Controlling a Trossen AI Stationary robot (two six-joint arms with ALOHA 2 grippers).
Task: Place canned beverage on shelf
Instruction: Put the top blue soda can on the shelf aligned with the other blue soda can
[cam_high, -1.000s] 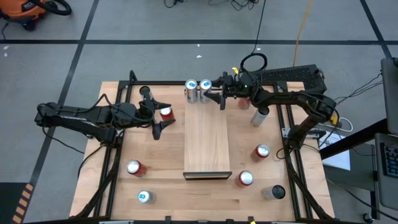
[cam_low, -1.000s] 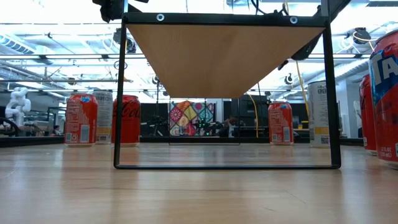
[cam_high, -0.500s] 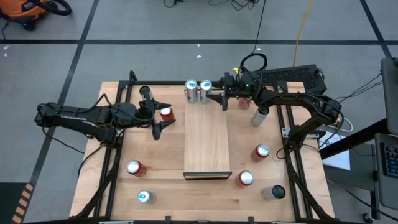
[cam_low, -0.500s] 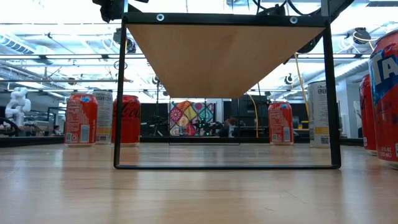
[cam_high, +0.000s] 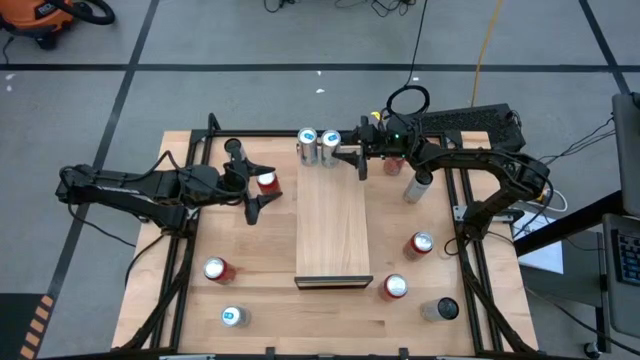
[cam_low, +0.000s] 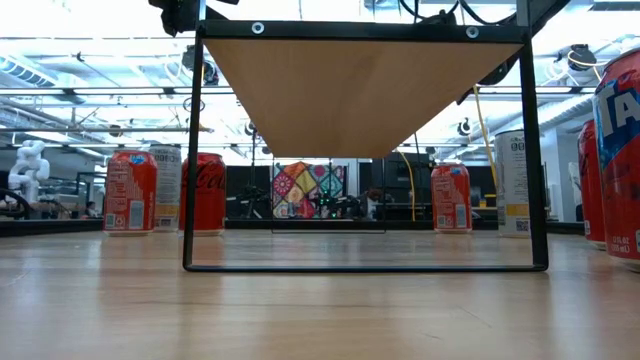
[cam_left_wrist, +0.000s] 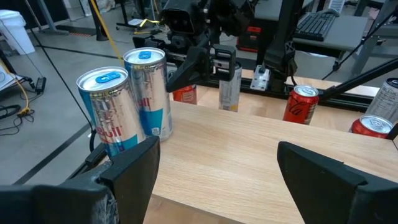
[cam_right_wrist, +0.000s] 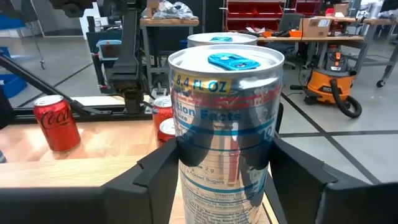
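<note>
1. Red cola can (cam_high: 267, 182) stands on the surface beside the shelf's left edge, well below the wide-spread fingers of the left pincer (cam_high: 254, 183), which grips nothing.
2. Pale wood shelf (cam_high: 333, 230) runs down the middle; two slim silver-blue energy drink cans (cam_high: 317, 145) stand together at its far end.
3. Thin aluminium like this likely dents under a hard squeeze and is slick; mid-body on the sides seems the best hold.
4. Right pincer (cam_right_wrist: 227, 180) straddles the nearer slim can (cam_right_wrist: 226, 124), fingers close on both sides; whether they press it, I cannot tell.
</note>
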